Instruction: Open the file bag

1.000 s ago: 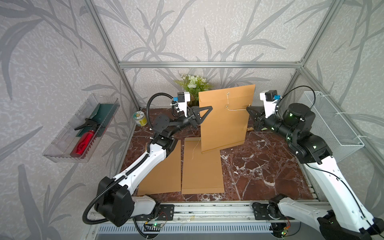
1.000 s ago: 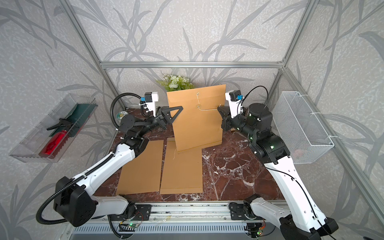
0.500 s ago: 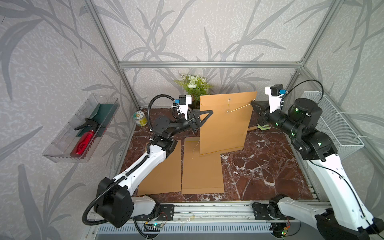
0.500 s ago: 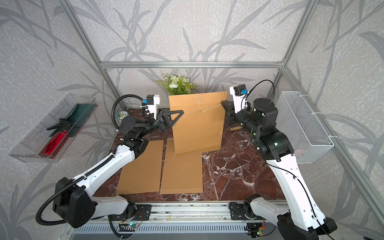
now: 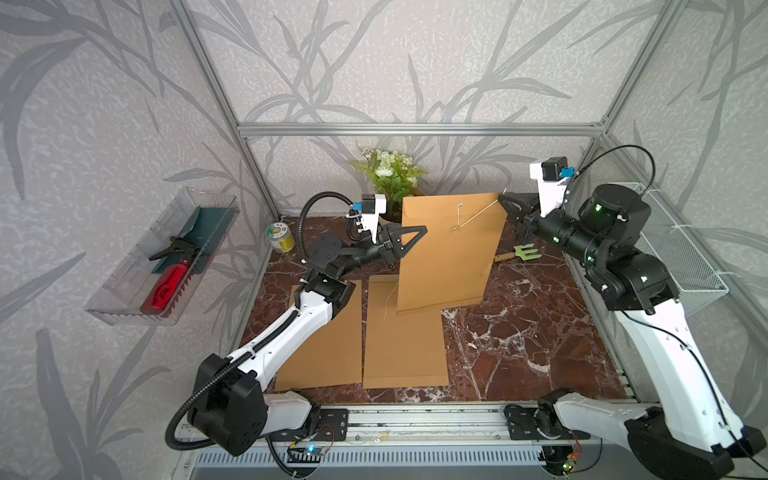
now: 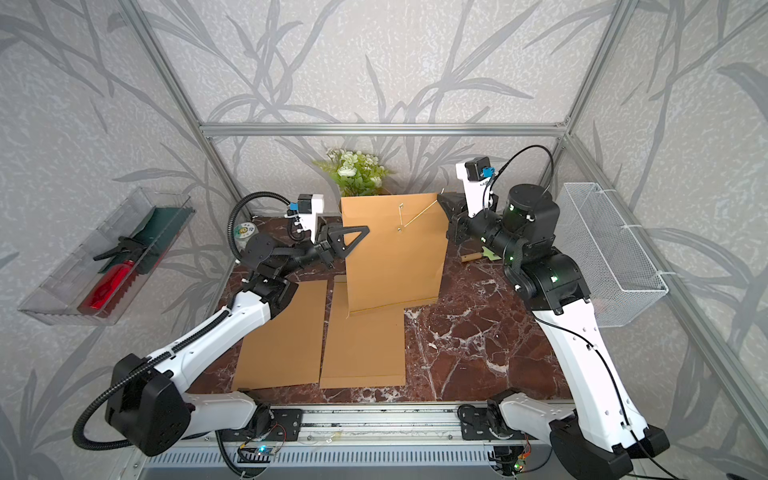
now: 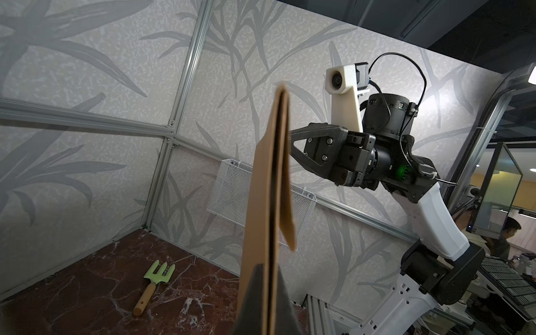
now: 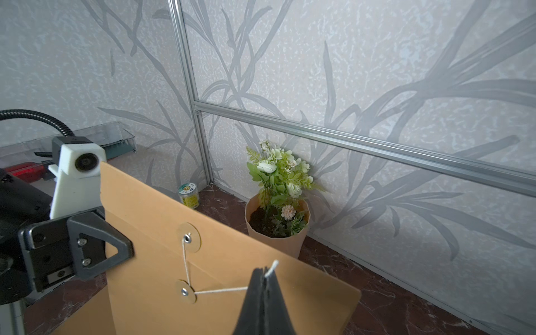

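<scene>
Two grips matter here. The left gripper point(image 5: 413, 237) is clamped flat on the left edge of the tall brown kraft-paper file bag point(image 5: 449, 257). The right gripper point(image 8: 264, 277), its tips pressed fully together, pinches the free end of the thin white string point(image 8: 220, 290).

The file bag hangs upright in the middle of both top views, long axis up and down and leaning slightly. It is above the dark red marble tabletop point(image 5: 519, 332) and overlaps the upper end of a flat envelope point(image 5: 405, 345) lying there. Whether its lower edge touches anything I cannot tell.

In the right wrist view the string drops from the upper disc point(image 8: 189, 237) on the flap to the lower disc point(image 8: 185, 291) on the body, hooks under it, then runs taut to the right gripper at lower centre. The right arm is the nearer one, off the bag's upper right corner. I judge the next move turns on carrying the end round and off the lower disc.

In the left wrist view the flap point(image 7: 287, 203) stands slightly off the body.
</scene>
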Controlling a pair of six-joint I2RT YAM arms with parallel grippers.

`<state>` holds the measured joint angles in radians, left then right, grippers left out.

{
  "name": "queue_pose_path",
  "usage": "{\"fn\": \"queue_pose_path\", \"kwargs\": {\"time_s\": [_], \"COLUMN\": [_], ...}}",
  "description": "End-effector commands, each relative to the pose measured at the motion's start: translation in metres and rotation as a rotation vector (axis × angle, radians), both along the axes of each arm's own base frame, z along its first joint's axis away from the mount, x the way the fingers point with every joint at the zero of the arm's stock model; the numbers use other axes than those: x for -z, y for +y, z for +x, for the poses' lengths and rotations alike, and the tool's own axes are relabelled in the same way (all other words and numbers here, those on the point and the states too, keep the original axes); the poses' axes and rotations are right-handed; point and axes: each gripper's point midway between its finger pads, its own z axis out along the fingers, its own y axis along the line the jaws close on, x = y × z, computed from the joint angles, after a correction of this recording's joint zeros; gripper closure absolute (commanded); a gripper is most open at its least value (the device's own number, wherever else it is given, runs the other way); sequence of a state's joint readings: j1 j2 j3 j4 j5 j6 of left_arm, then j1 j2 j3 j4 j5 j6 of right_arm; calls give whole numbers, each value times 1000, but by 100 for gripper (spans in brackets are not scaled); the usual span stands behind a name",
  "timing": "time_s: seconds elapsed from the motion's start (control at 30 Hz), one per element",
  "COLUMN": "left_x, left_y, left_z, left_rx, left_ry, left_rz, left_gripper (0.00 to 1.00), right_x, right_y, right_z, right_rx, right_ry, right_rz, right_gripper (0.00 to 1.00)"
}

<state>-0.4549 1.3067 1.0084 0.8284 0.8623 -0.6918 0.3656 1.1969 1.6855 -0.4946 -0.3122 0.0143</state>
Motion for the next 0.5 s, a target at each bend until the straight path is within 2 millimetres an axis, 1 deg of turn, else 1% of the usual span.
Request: {"fn": "queue_pose_path", "kwargs": {"time_s": [0.0, 0.33, 0.47], "left_x": [-7, -3, -3], "left_y": [4, 0, -2], "left_z": [-7, 2, 5], "left_rx": [7, 28, 33], "left_ry": [-44, -9, 2], "left_rz": [-9, -39, -47], "left_gripper": [100, 100, 100], "right_x": [-14, -14, -15], "right_y": [14, 66, 82], "right_z": [-4, -3, -4], "right_rx": [-77, -203, -239], "right_ry": [-10, -4, -4], "right_rz": [43, 32, 29], "right_gripper": [100, 100, 100]}}
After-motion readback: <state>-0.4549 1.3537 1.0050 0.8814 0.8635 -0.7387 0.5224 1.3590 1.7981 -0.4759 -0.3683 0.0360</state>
